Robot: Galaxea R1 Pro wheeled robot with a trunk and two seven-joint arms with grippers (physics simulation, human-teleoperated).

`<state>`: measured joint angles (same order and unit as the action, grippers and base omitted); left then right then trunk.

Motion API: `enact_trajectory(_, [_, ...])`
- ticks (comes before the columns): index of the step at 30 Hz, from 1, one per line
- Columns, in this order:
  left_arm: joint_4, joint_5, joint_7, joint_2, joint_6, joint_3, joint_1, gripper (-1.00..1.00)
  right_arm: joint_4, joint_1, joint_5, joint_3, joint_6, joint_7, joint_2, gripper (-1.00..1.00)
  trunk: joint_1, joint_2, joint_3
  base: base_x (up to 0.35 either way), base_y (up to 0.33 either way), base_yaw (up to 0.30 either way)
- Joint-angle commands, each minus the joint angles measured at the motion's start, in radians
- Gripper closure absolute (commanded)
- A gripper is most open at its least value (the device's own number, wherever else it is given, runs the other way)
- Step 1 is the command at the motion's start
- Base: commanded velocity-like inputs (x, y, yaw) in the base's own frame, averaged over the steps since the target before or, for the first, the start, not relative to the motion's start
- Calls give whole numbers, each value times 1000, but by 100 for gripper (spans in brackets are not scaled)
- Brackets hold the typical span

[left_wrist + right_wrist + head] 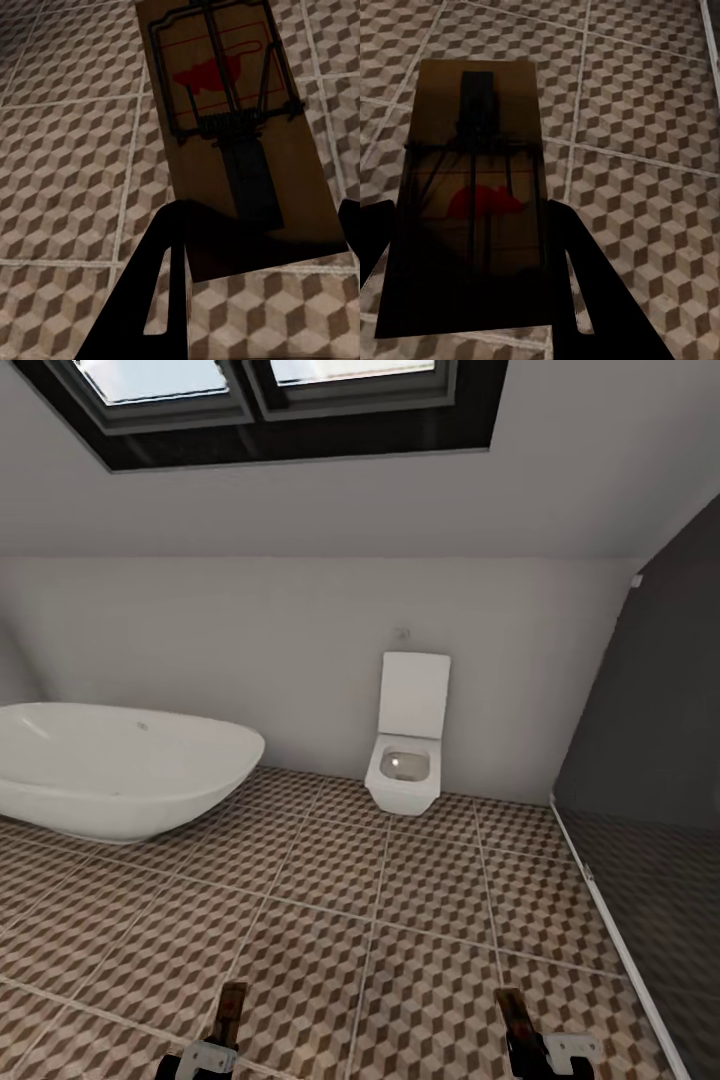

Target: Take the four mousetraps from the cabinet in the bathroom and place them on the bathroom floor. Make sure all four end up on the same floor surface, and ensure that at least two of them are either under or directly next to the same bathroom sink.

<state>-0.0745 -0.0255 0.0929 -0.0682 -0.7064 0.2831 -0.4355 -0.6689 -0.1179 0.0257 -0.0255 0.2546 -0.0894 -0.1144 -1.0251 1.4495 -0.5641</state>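
Left gripper (259, 247) is clamped on one mousetrap (229, 127), tan board with black wire spring and red mark, held above the bathroom floor (67, 150); right gripper (469, 262) is clamped on a second mousetrap (472, 202), also above the cube-pattern tiles, so two traps counted, one per gripper. In the head view both grippers sit at the lower edge, left (222, 1032) and right (520, 1028), each with a dark trap edge sticking forward over the floor (400, 920). Beyond: one white rounded bathtub (110, 765) at left, one white boxy toilet (408, 745) against the far wall, one dark glass panel (650, 760) at right, one skylight (270, 400) overhead.
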Motion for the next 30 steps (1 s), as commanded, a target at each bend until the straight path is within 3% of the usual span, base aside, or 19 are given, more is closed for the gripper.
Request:
enact_trajectory(1, [-4,-1,8,1,-5,8,-2,100,0,0,5,-3,3,-3,-1,100,0,1,-1,0,0,261])
enact_trajectory(30, [-4,-1,8,7,-5,8,-2,100,0,0,5,-4,3,-3,-1,100,0,1,-1,0,0,261])
